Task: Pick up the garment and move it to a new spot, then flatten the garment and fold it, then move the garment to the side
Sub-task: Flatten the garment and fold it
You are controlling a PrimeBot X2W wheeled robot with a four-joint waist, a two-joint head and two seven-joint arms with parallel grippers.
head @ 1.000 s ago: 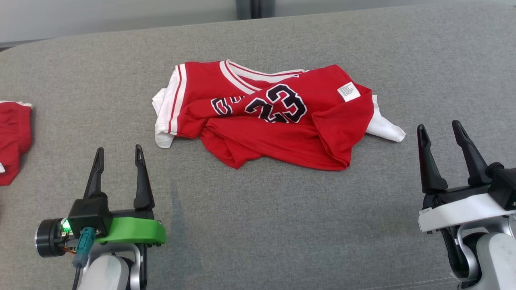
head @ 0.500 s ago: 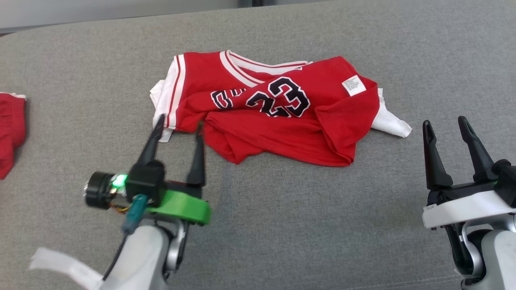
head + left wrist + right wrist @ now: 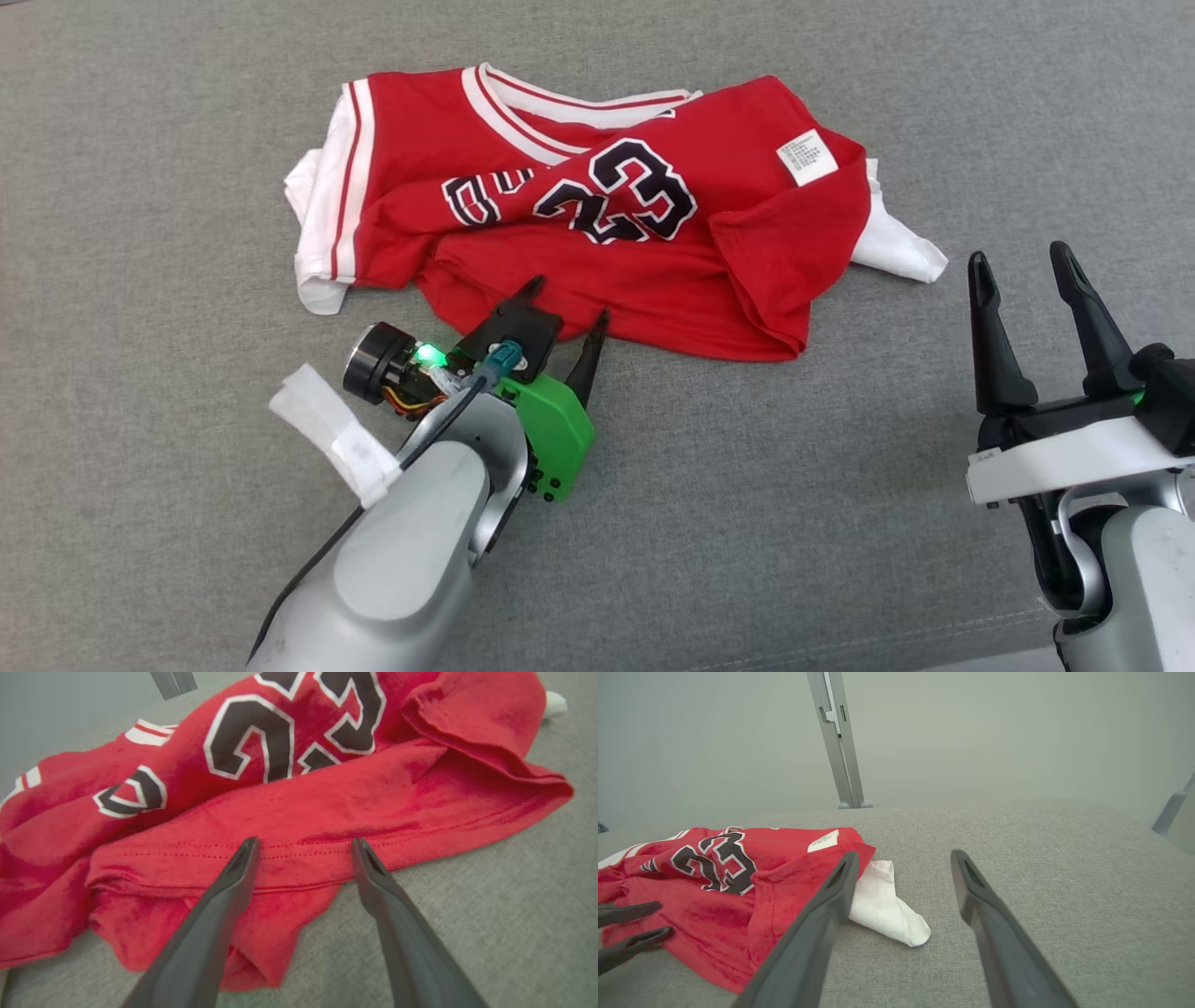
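Observation:
The garment [image 3: 597,215] is a crumpled red jersey with white trim and a black "23", lying on the grey cushion. My left gripper [image 3: 569,301] is open at its near hem. In the left wrist view the left gripper [image 3: 304,842] has both fingertips over the stitched hem of the garment [image 3: 327,802], with nothing between them. I cannot tell whether they touch the cloth. My right gripper [image 3: 1019,259] stands open at the right, apart from the white sleeve. In the right wrist view the right gripper [image 3: 904,855] points past the garment [image 3: 738,872], and the left gripper [image 3: 656,921] shows at the left edge.
The grey upholstered surface [image 3: 794,523] spreads all around the garment, with its front seam at the lower right. A grey metal post [image 3: 838,742] rises against the pale wall behind the surface. White tape [image 3: 336,434] is wrapped on my left forearm.
My left gripper has reached forward and to the right, from the near left up to the garment's near hem, staying open. The head camera has tilted down. The right gripper has come down a little.

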